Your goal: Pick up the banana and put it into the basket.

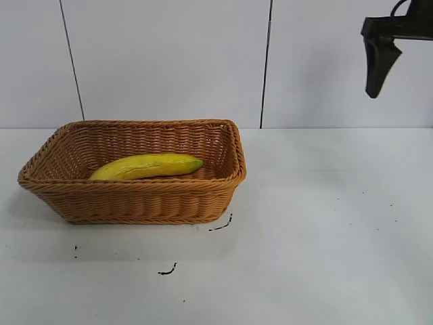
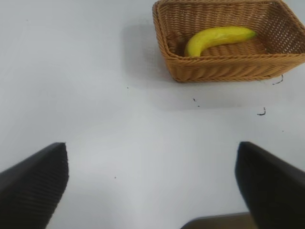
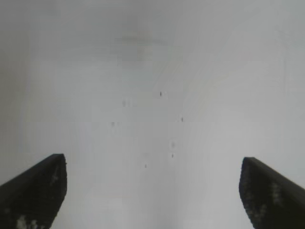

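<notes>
I see white tabletop (image 1: pixel 325 257) filling lower half of exterior frame, matte, evenly lit. Few small black marks (image 1: pixel 167 271) lower centre, more specks lower left. Behind, pale grey wall (image 1: pixel 169 61) across upper half, split by two thin dark vertical seams (image 1: pixel 266 61), left one slightly slanted. Soft shadows only.

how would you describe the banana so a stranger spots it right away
Find the white table, then the orange-brown wicker basket at its left. The banana lies lengthwise inside it, the only smooth yellow thing there, with a greenish tip.
</notes>
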You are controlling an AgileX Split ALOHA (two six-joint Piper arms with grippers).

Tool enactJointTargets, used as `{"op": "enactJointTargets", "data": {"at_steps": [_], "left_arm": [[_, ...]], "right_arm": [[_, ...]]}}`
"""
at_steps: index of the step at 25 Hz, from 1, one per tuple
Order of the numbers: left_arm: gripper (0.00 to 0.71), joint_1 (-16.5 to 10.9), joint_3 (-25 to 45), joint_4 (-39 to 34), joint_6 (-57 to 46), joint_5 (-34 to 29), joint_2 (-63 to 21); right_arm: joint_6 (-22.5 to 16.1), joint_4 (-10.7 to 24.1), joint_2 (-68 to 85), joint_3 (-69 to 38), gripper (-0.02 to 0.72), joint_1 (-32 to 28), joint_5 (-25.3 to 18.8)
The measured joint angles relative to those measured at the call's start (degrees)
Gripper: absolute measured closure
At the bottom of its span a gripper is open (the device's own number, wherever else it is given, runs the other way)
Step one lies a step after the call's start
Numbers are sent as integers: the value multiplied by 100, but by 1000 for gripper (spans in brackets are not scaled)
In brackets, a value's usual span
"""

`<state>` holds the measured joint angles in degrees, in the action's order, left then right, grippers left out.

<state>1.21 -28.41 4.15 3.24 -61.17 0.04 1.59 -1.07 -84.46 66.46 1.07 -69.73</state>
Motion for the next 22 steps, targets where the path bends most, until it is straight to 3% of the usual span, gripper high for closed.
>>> {"op": "enactJointTargets", "data": {"at_steps": [7,15,22], "left_arm": [[20,0,0,0,0,0,0],[20,0,0,0,0,0,0],[20,0,0,0,0,0,0]], "right_arm": [[-19,-18,2116,-1543,21,0,35],[-19,-18,4831,-3138,21,0,888],[-36,-18,6860,-3806,21,0,1045]]}}
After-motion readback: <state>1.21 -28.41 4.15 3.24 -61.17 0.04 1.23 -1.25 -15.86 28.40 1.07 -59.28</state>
